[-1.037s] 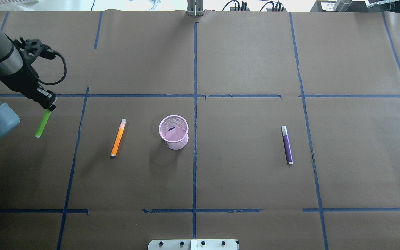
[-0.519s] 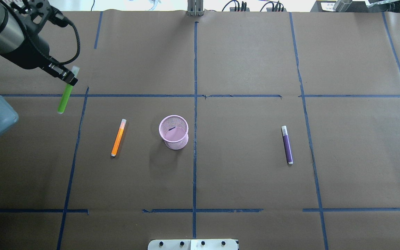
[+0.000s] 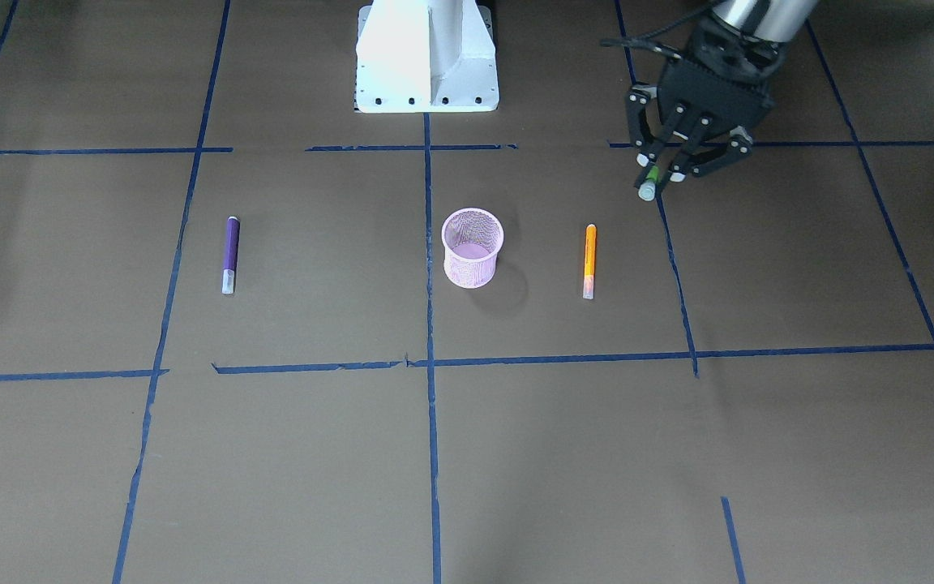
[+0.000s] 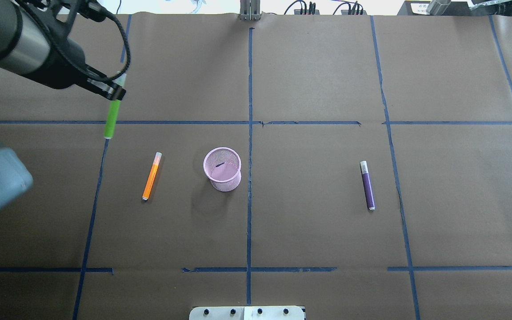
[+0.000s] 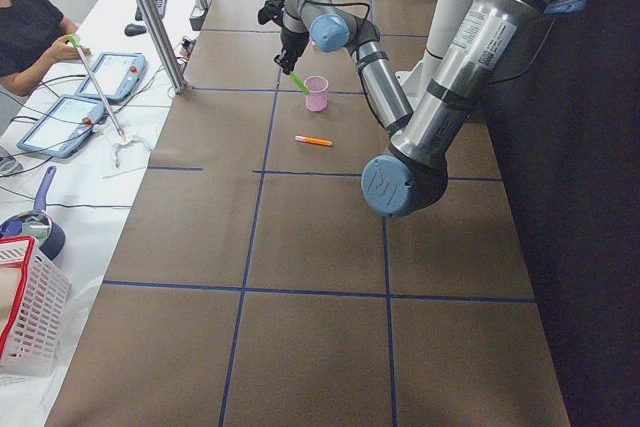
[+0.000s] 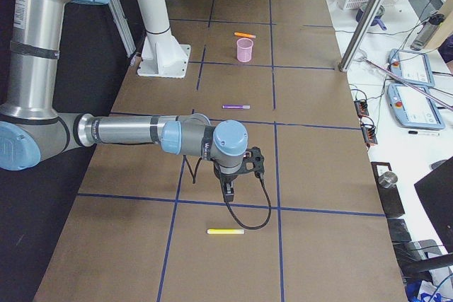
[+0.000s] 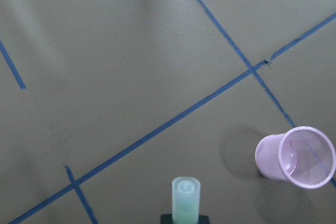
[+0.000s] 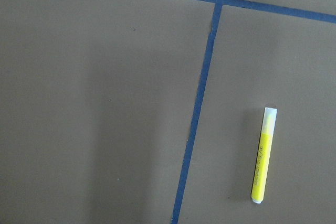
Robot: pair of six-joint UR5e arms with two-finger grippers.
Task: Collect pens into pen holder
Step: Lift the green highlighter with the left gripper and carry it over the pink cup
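My left gripper [image 4: 115, 91] is shut on the green pen [image 4: 112, 116] near its whitish cap, holding it above the table to the back left of the pen holder [image 4: 225, 182]. The left wrist view shows that cap [image 7: 186, 196] at the bottom edge and the pink mesh holder [image 7: 273, 156] to the right. An orange pen [image 4: 151, 176] lies left of the holder and a purple pen [image 4: 367, 186] lies far to its right. A yellow pen [image 8: 263, 155] lies near my right gripper [image 6: 228, 190]. Whether that gripper is open or shut I cannot tell.
Blue tape lines divide the brown table cover into squares. The white robot base [image 3: 426, 57] stands at the near edge. A metal post [image 5: 150, 17], tablets [image 5: 65, 122] and a person [image 5: 25, 27] are beside the table's far edge.
My left gripper has carried the green pen up off the table and rightward. The other pens and the holder have not moved.
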